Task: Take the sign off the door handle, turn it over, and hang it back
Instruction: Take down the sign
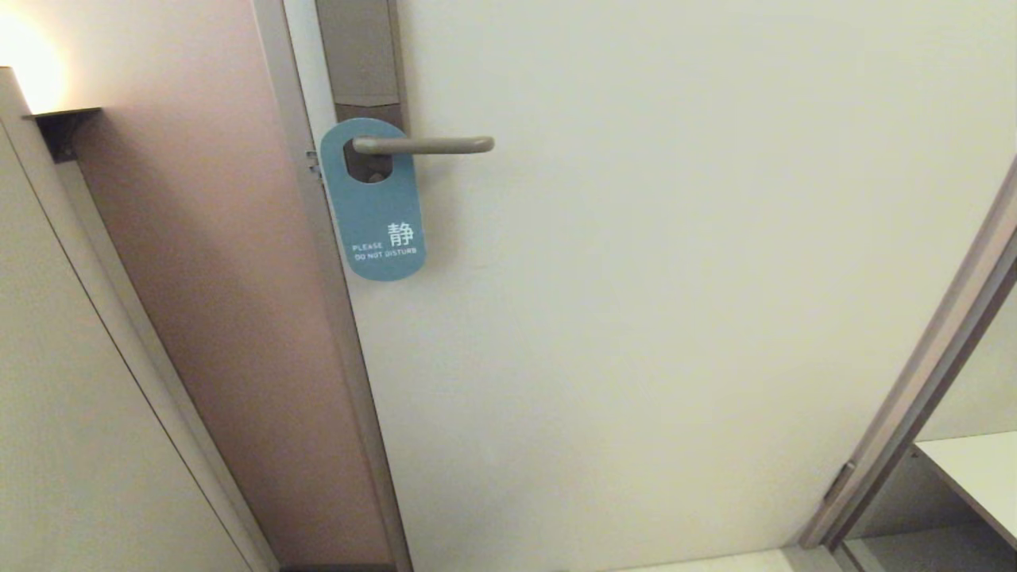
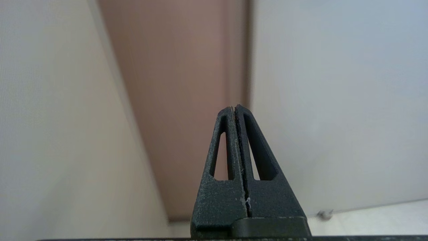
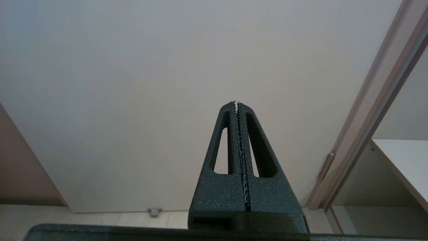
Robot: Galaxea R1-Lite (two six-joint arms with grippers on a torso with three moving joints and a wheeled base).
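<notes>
A blue sign (image 1: 380, 214) with white "PLEASE DO NOT DISTURB" lettering hangs by its oval hole on the door handle (image 1: 425, 144), a slim grey lever on a tall brownish backplate (image 1: 361, 56). Neither arm shows in the head view. My left gripper (image 2: 234, 107) is shut with nothing between its fingers and points at the seam between the door and a brown wall panel. My right gripper (image 3: 236, 103) is also shut and empty, facing the lower part of the white door. Neither wrist view shows the sign or the handle.
The white door (image 1: 675, 318) fills the middle. A brown wall panel (image 1: 238, 278) stands to its left, with a lit lamp bracket (image 1: 59, 127). A door frame (image 1: 914, 413) and a white shelf (image 1: 977, 469) lie at the right. A small door stop (image 3: 154, 211) sits at floor level.
</notes>
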